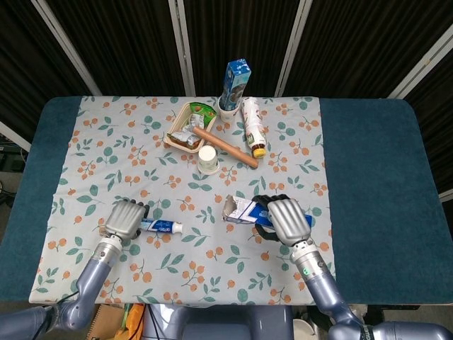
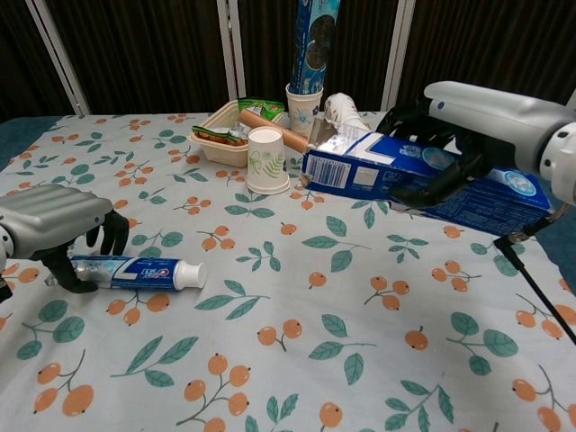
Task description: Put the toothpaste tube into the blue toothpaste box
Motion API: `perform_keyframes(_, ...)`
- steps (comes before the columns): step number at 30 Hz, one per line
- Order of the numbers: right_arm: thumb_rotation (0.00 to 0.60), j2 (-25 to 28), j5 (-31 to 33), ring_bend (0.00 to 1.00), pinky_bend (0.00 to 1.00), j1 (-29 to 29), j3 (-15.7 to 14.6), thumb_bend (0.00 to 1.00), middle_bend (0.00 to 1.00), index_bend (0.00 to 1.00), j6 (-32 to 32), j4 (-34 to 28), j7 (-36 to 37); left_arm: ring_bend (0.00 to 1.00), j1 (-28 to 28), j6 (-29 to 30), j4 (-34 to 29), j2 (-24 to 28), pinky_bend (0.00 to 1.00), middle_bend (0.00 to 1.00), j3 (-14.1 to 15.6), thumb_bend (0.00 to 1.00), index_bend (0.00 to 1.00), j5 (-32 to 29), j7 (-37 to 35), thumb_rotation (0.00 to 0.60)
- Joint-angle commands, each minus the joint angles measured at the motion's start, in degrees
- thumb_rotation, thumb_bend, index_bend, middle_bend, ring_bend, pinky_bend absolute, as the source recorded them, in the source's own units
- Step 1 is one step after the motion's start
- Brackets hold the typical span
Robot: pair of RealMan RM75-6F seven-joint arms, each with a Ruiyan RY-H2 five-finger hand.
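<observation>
The toothpaste tube (image 1: 161, 226) (image 2: 144, 270) lies flat on the floral cloth, cap pointing right. My left hand (image 1: 126, 218) (image 2: 56, 225) is cupped over its tail end, with the fingers curled on the far side and the thumb on the near side. The frames do not show whether the grip has closed. My right hand (image 1: 287, 218) (image 2: 447, 171) holds the blue toothpaste box (image 1: 243, 210) (image 2: 369, 171) lifted off the cloth. Its open flap end points left, and the tube lies well to the left of that end.
At the back stand a paper cup (image 1: 208, 159), a food tray (image 1: 175, 134), a wooden stick (image 1: 228, 147), a lying bottle (image 1: 252, 126) and a tall blue box in a cup (image 1: 237, 80). The floral cloth (image 1: 106, 142) covers a blue table (image 1: 375, 177).
</observation>
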Motion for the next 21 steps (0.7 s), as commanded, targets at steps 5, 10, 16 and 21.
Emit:
perform_keyframes(5,0.6,1.35,-0.52,0.43,0.34,-0.31,-0.14,0.36,0.47,0.36,0.55,-0.95,0.69,0.69,-0.52,3.08,0.75,-0.91,0.74,0.75,0.45,0.44,0.73,3.27,-1.14,0.6)
perform_keyframes(10,0.6,2.17,-0.62,0.43,0.34,-0.76,-0.2,0.36,0.47,0.36,0.94,-1.95,1.84,0.69,-2.05,5.44,-1.06,1.43,0.74,0.75,-0.73,0.44,0.73,10.08,-3.84,0.6)
perform_keyframes(16,0.6,3.05,-1.0,0.43,0.34,-1.44,-0.68,0.36,0.47,0.36,1.5,-3.28,2.94,0.69,-6.26,5.92,-5.26,7.05,0.74,0.75,-4.28,0.44,0.73,17.62,-4.87,0.6)
perform_keyframes(21,0.6,3.63,-1.21,0.43,0.34,-1.83,-0.96,0.36,0.47,0.36,1.94,-4.33,3.41,0.69,-9.95,3.55,-8.23,11.84,0.74,0.75,-6.85,0.44,0.73,20.7,-4.55,0.6)
